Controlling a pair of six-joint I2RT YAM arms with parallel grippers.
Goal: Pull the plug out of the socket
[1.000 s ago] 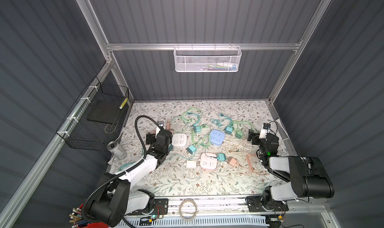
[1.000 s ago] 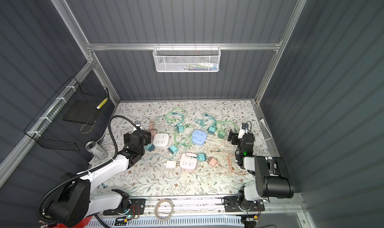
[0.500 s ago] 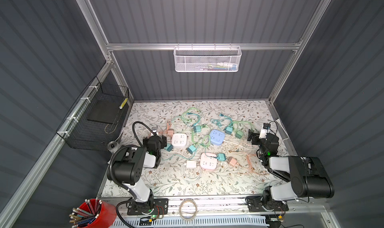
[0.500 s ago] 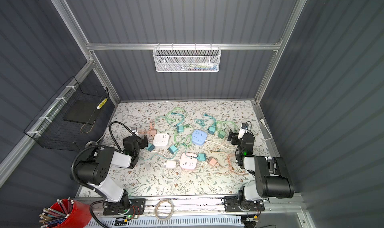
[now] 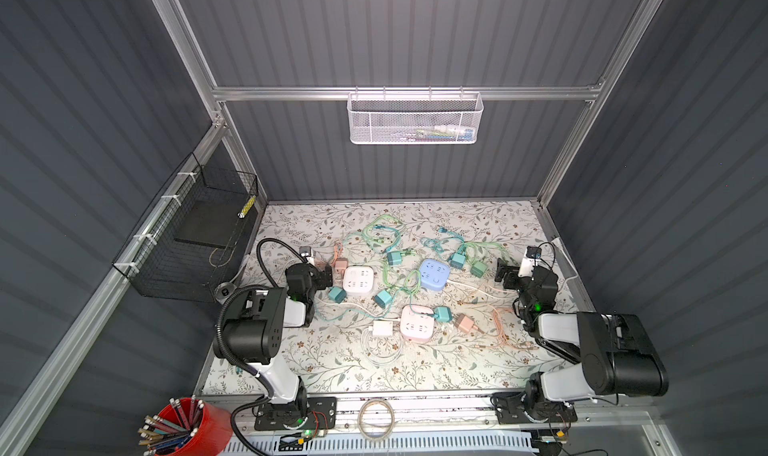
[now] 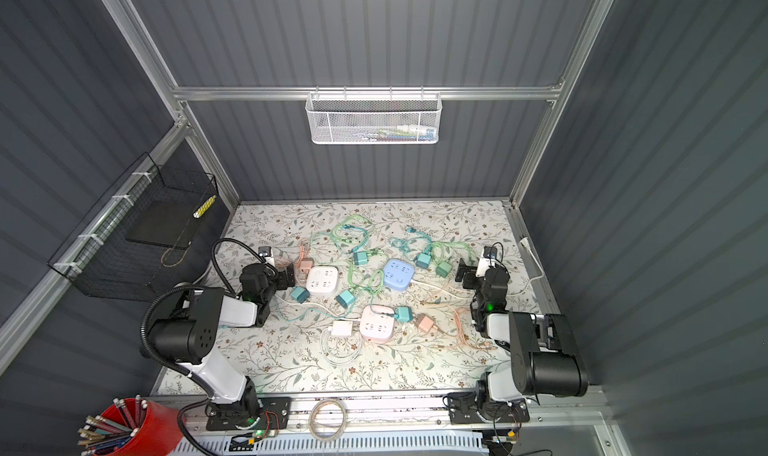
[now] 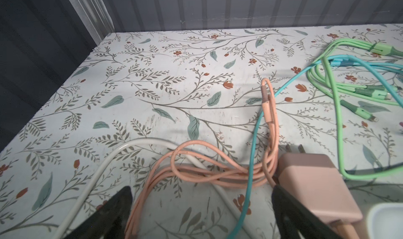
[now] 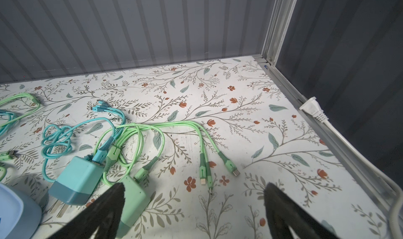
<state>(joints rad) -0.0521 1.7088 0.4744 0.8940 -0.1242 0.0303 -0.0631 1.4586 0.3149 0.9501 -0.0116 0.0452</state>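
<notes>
Three socket blocks lie mid-table in both top views: white (image 5: 357, 279), blue (image 5: 433, 274) and pink (image 5: 417, 328). A teal plug (image 5: 442, 313) sits at the pink block's far right corner, and a white plug (image 5: 381, 328) lies just off its left side. Whether the teal plug is pushed in, I cannot tell. My left gripper (image 5: 328, 277) is open just left of the white block. In the left wrist view a loose pink plug (image 7: 314, 183) lies beside one finger. My right gripper (image 5: 505, 273) is open right of the blue block (image 8: 15, 211), holding nothing.
Loose teal (image 8: 76, 181) and green (image 8: 130, 196) plugs and tangled cables (image 5: 380, 235) crowd the middle. A black wire basket (image 5: 195, 242) hangs on the left wall and a white mesh basket (image 5: 415, 117) on the back wall. A red pencil cup (image 5: 187, 425) stands front left.
My left arm has folded back and its gripper has drawn slightly left, away from the white socket block. The red pencil cup has come into view. The right arm has not moved.
</notes>
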